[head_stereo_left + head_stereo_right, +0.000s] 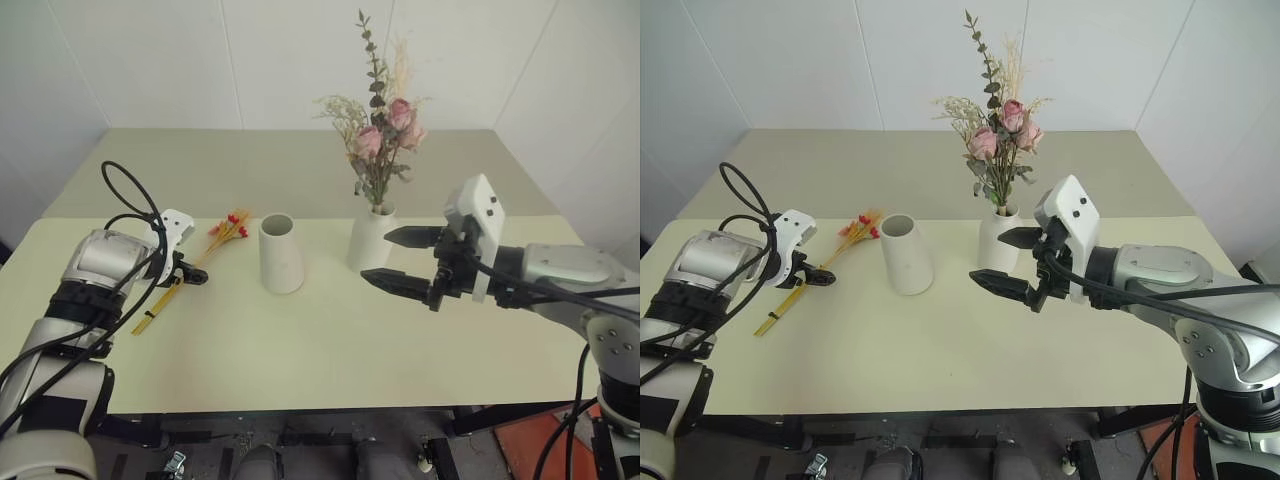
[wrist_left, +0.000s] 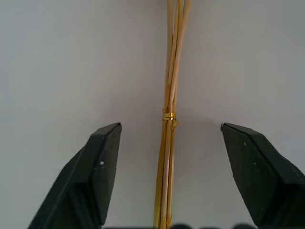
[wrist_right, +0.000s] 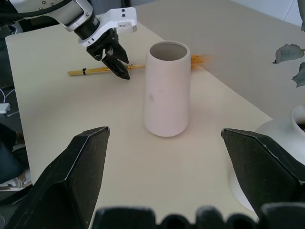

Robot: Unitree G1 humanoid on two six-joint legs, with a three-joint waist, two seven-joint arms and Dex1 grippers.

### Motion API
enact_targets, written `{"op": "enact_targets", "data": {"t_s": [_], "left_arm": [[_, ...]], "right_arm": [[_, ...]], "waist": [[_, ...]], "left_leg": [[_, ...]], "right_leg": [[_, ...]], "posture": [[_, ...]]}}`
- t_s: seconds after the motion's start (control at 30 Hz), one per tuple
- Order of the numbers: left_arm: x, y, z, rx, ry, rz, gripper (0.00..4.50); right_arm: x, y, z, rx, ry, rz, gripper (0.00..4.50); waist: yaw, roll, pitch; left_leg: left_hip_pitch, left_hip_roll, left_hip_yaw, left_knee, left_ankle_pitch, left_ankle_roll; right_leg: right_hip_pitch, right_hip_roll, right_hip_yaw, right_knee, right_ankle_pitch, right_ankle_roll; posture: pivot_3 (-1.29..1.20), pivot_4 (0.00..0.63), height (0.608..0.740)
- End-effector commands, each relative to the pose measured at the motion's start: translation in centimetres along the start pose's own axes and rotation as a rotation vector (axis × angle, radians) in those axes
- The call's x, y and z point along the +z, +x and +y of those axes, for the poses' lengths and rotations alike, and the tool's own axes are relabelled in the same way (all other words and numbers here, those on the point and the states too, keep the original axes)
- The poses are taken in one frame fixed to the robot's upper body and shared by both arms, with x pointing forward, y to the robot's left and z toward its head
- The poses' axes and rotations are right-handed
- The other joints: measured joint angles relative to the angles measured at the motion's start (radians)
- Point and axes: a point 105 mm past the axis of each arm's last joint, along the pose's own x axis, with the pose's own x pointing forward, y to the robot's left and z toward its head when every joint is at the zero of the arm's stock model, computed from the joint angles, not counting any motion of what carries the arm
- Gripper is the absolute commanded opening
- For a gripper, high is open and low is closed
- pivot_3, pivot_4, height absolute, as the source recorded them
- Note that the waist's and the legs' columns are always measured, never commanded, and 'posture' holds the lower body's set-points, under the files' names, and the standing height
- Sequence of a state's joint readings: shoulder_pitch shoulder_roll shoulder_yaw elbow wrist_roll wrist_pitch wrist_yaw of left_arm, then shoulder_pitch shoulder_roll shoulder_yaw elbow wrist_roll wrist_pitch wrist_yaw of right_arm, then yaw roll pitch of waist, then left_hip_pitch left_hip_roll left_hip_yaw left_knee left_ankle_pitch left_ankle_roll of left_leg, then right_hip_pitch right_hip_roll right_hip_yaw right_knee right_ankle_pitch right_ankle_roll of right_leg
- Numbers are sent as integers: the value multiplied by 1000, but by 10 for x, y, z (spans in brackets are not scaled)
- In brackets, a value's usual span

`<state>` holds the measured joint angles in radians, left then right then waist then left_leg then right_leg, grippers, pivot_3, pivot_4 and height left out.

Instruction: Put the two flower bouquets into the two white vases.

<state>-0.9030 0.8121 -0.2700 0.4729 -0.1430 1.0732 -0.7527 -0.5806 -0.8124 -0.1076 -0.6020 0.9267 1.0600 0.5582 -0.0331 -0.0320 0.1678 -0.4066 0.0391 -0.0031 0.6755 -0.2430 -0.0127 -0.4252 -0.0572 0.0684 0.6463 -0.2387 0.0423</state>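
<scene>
On the tabletop (image 1: 330, 350) we have one job done and one pending. The fuller bunch of pink roses (image 1: 382, 130) already stands upright in the bottle-shaped vase (image 1: 371, 240), its stems down the narrow neck. The tapered vase (image 1: 281, 253) just beside it stands empty, mouth up. The slim bundle of yellow stalks (image 1: 190, 274) lies flat to that vase's left, red blossoms toward it and bare stems toward us.

Our left end effector (image 2: 167, 176) hangs over the bundle, its fingers apart and straddling the stems at their small tie, not yet clamped; we judge this placement suits a grasp low on the stems, leaving the blossom end free to tip upward into the empty vase. Our right end effector (image 3: 164, 181) is spread wide and empty, hovering in front of both vases, clear of the roses.
</scene>
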Motion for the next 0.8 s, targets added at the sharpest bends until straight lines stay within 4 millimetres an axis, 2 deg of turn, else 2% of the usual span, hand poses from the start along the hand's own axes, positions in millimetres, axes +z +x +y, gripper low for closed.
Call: {"op": "enact_targets", "data": {"t_s": [0.03,0.27,0.37,0.47,0.53,0.6,0.67,0.8], "left_arm": [[12,-8,2,15,17,-17,2392],[11,-9,5,29,-6,-11,129],[17,-10,12,75,-35,-62,53],[53,-28,30,185,-153,-280,53],[78,-46,38,198,-228,-431,53],[94,-60,40,187,-267,-550,53],[128,-94,37,130,-335,-844,53],[158,-135,32,58,-401,-1149,53]], "right_arm": [[10,-6,-1,-31,-42,-24,4500],[7,-5,-5,-48,-32,-19,4500],[5,-5,-8,-62,-30,-14,4500],[5,-4,-11,-84,-34,-17,4500],[5,-5,-13,-96,-36,-21,4500],[5,-4,-14,-104,-38,-23,4500],[4,-4,-15,-120,-41,-28,4500],[3,-3,-20,-158,-49,-46,4500]], "waist": [[0,0,0],[0,0,0],[1,0,0],[9,-1,1],[14,-3,2],[15,-3,2],[17,-3,2],[21,-3,2]], "left_leg": [[0,0,0,0,0,0],[0,0,0,0,0,0],[0,0,0,0,0,0],[0,0,0,1,0,0],[-1,0,-1,2,0,0],[-2,0,-1,2,0,0],[-2,-1,-1,1,0,0],[-2,-2,-1,2,0,0]], "right_leg": [[0,0,0,0,0,0],[0,0,0,0,0,0],[0,0,0,0,0,0],[0,0,0,0,0,0],[0,0,-1,1,0,0],[0,-1,-1,0,0,0],[0,-2,-1,1,0,0],[0,-3,-1,1,1,1]], "posture": [[0,150,740],[0,150,740],[0,150,740],[0,150,740],[0,150,740],[0,150,740],[0,150,740],[0,150,740]]}}
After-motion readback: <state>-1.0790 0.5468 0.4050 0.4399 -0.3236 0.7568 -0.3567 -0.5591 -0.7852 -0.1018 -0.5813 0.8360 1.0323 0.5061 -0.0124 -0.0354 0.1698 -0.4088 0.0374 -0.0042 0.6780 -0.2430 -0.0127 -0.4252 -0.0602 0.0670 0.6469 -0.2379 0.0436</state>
